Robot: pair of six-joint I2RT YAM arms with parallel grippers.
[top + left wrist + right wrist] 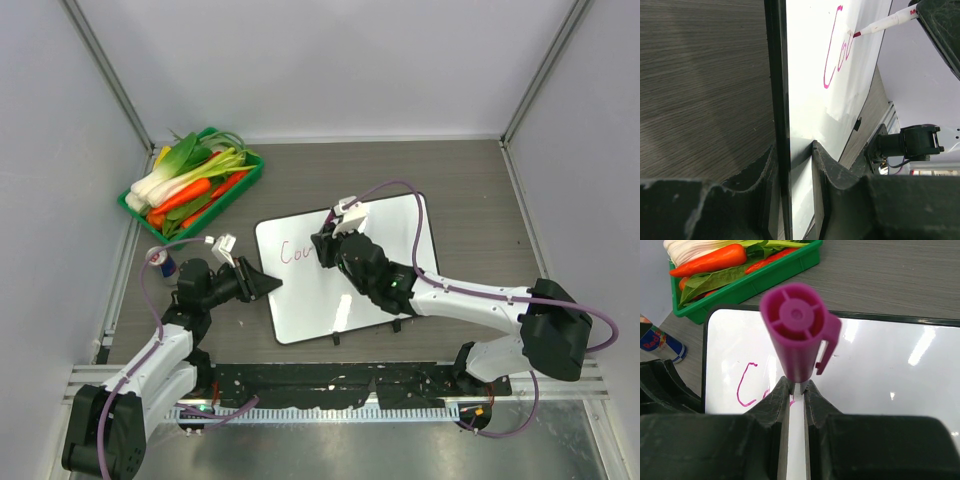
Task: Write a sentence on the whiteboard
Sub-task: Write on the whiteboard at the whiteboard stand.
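at 10 o'clock on the table (470,170) we see a green tray (250,178) of vegetables (190,180) (carrots, leeks, leafy greens), and a small red-and-blue can (166,264) stands at 9 o'clock, just beside the left arm. the whiteboard (310,305) lies flat near the table's middle. its long axis runs from 9 to 3 o'clock, the right end tipped a little toward 2, and its two black clips (397,326) sit on the 6 o'clock edge. the right arm lies across the board's right half and hides much of it from above. the sentence (297,252) reads about "cou", starting near the board's 10 o'clock corner and heading toward 3. the left gripper (792,150) is clamped on the board's 9 o'clock edge. the right gripper (794,390) is clamped on a magenta marker (799,335), whose tip touches the board at the last letter.
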